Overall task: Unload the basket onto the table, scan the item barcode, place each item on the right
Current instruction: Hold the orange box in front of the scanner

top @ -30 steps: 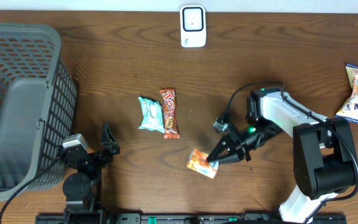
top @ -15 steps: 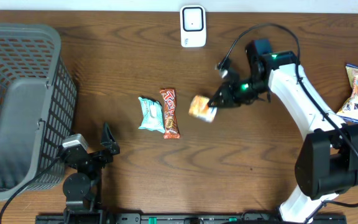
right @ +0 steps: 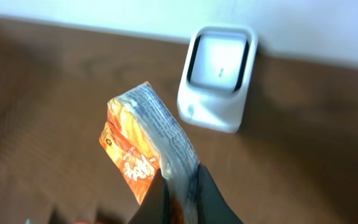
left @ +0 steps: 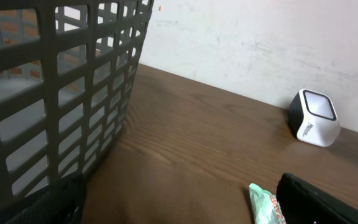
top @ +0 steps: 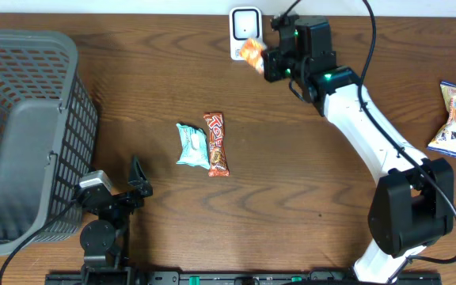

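At top centre of the overhead frame, the right gripper (top: 269, 63) pinches the crinkly orange snack packet (top: 251, 52) beside the white rounded plastic scanner (top: 245, 33): this looks like the presentation step. The next move is likely to turn the packet's barcode toward the scanner's window. The left gripper (top: 139, 188), lower left, stands spread and empty.

Reaching long with right arm (top: 366, 127), base at near right, white links strung diagonally toward far edge of table (top: 291, 198). Pointing right gripper (top: 264, 60) leftward, wrist raised, jaws clamped tight on sealed edge of orange packet (top: 251, 51), held up off table. Sitting low with left arm (top: 101, 218), folded compact at near left. Aiming left gripper (top: 139, 182) toward far side, jaws spread wide, fingers (left: 328, 199) dark at bottom corners of wrist view.
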Controlling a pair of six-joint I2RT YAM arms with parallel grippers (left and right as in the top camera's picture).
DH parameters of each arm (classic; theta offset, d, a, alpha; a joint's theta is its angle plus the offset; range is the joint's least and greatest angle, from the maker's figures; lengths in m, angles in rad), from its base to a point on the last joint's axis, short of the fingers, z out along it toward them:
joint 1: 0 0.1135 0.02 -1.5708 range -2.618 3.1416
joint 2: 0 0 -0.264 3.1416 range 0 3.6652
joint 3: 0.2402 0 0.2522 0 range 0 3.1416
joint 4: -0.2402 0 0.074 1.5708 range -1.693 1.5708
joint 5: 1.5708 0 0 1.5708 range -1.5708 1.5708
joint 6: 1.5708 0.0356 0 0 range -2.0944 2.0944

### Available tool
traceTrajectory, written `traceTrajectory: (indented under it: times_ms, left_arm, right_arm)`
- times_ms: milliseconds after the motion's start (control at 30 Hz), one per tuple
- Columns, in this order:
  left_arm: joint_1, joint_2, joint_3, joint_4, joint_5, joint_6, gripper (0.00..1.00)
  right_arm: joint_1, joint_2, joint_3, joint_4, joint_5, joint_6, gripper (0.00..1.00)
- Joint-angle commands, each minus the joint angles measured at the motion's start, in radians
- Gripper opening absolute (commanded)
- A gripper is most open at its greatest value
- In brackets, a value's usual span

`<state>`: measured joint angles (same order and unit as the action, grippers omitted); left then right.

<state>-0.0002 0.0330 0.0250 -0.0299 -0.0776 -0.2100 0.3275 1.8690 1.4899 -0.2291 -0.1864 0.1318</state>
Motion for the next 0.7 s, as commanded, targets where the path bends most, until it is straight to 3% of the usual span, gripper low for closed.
traceTrajectory:
  times_ms: [0,300,667]
  left_arm:
    - [0.003,-0.001,-0.019,-0.037,-0.01,-0.006,0.98]
    - [0.003,-0.001,-0.019,-0.037,-0.01,-0.006,0.98]
    - [0.003,-0.001,-0.019,-0.037,-0.01,-0.006,0.98]
  right_arm:
    - [0.006,0.033,0.014,0.142,0.133,-0.044,0.01]
    - [0.007,0.25,0.09,0.454,0.211,-0.07,0.01]
    - [0.03,0.526,0.422,0.373,0.351,-0.105,0.01]
